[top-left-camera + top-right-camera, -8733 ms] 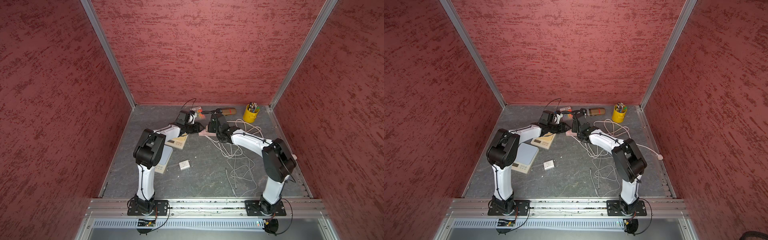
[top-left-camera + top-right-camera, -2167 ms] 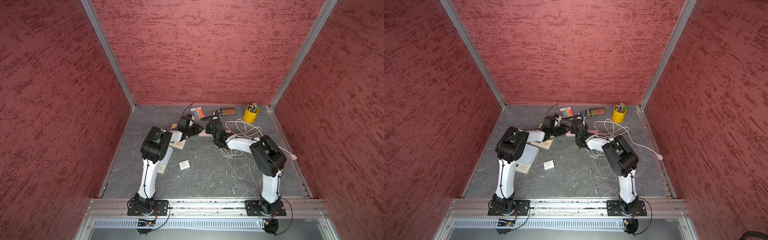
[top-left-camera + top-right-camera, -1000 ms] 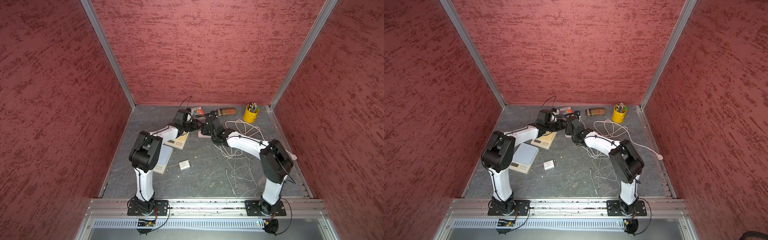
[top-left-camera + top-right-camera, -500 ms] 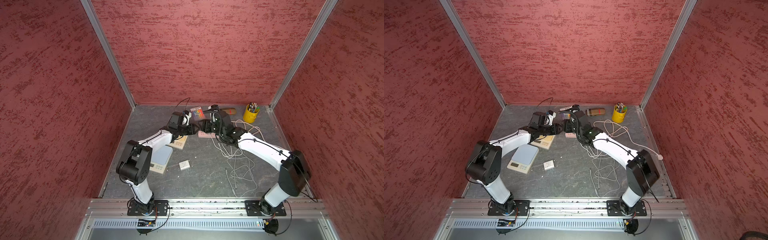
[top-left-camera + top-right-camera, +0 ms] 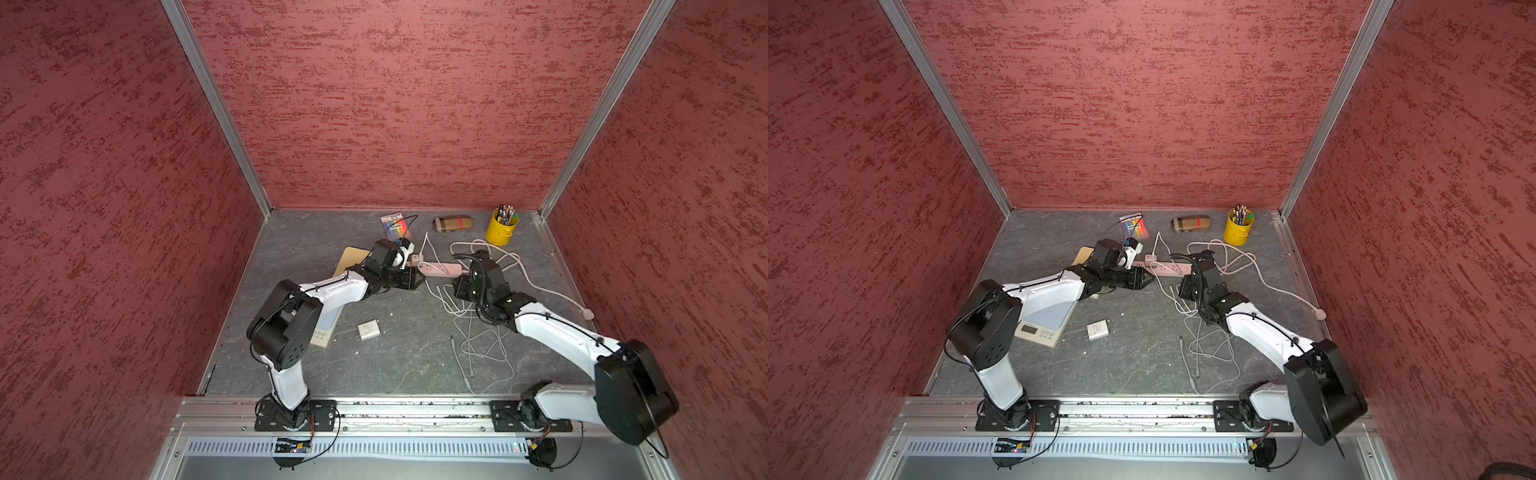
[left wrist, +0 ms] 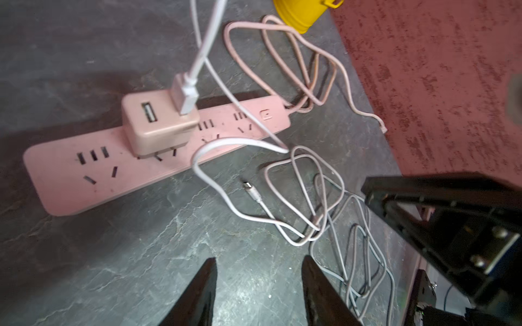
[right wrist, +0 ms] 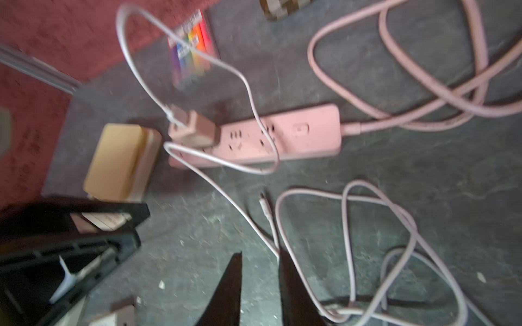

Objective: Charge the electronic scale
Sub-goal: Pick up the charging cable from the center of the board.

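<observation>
- Nearest the desk's (image 5: pixel 386 370) front edge, loose loops of spare cable (image 5: pixel 484 351) lie toward the right, with a white plug adapter (image 5: pixel 368 331) near the middle.
- Toward the left edge, the electronic scale (image 5: pixel 1038 330) lies flat with its display facing the front edge. Its far half is hidden under the left arm.
- At mid-desk, the left gripper (image 6: pixel 259 259) sits low, jaws well apart and empty. The right gripper (image 7: pixel 260 254) faces it, jaws a narrow gap apart with bare desk showing between them.
- Between the two lies the free plug (image 7: pixel 264 201) of the white charging cable (image 6: pixel 206 45). It lies just beyond the right fingertips, its long axis running almost straight away from them toward the power strip.
- The cord slips under one right fingertip (image 7: pixel 285 271); I cannot tell whether it is caught.
- I judge the right arm the nearer to the plug. The scale lies the opposite way, so the plug must travel toward the left edge, past the left gripper.
- Farther back, the pink power strip (image 5: pixel 436 269) lies crosswise, and a charger block (image 6: pixel 158 124) on it takes the cable's other end.
- A tan-topped slab (image 5: pixel 351 257) lies by the strip's left end.
- Along the back edge stand a marker pack (image 5: pixel 395 226), a case (image 5: pixel 453 223) and a yellow pencil cup (image 5: pixel 502 232).
</observation>
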`<action>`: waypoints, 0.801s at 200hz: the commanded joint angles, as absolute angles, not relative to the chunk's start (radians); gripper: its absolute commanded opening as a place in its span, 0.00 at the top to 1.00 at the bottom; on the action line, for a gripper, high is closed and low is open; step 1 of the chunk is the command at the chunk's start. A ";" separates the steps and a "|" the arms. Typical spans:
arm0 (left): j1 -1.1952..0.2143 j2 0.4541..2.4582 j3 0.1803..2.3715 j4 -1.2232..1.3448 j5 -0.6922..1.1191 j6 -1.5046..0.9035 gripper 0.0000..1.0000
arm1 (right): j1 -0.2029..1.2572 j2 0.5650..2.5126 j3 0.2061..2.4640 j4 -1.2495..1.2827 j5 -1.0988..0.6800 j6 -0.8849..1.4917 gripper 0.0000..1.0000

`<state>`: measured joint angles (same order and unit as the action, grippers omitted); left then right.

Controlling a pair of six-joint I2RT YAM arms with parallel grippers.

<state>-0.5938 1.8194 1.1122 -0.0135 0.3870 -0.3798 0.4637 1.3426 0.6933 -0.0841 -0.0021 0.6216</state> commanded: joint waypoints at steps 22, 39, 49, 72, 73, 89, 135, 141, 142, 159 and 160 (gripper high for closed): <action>-0.586 1.858 1.154 0.000 0.331 -0.449 0.50 | 0.472 1.469 0.719 0.045 -0.094 0.577 0.89; -0.584 1.854 1.146 -0.004 0.322 -0.451 0.50 | 0.472 1.534 0.744 0.035 -0.099 0.533 0.89; -0.584 1.854 1.145 -0.008 0.316 -0.450 0.50 | 0.472 1.566 0.759 0.032 -0.094 0.512 0.89; -0.583 1.850 1.140 -0.016 0.314 -0.454 0.50 | 0.472 1.626 0.793 0.040 -0.081 0.471 0.89; -0.583 1.851 1.139 -0.016 0.314 -0.453 0.50 | 0.472 1.629 0.795 0.041 -0.081 0.470 0.89; -0.581 1.847 1.135 -0.020 0.313 -0.453 0.50 | 0.476 1.655 0.820 0.041 -0.069 0.444 0.89; -0.574 1.829 1.118 -0.033 0.311 -0.447 0.50 | 0.477 1.714 0.866 0.018 0.003 0.377 0.76; -0.571 1.826 1.113 -0.033 0.312 -0.447 0.50 | 0.479 1.719 0.870 0.010 0.010 0.371 0.73; -0.569 1.826 1.113 -0.032 0.313 -0.447 0.50 | 0.479 1.720 0.871 0.008 0.011 0.370 0.72; -0.562 1.815 1.100 -0.031 0.314 -0.449 0.50 | 0.487 1.736 0.870 -0.005 0.028 0.355 0.63; -0.561 1.814 1.099 -0.032 0.313 -0.449 0.50 | 0.488 1.736 0.869 -0.005 0.029 0.355 0.63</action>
<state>-0.5770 1.8553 1.1221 -0.0296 0.3195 -0.4484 0.4767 1.7142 0.8536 0.0097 -0.0288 0.3985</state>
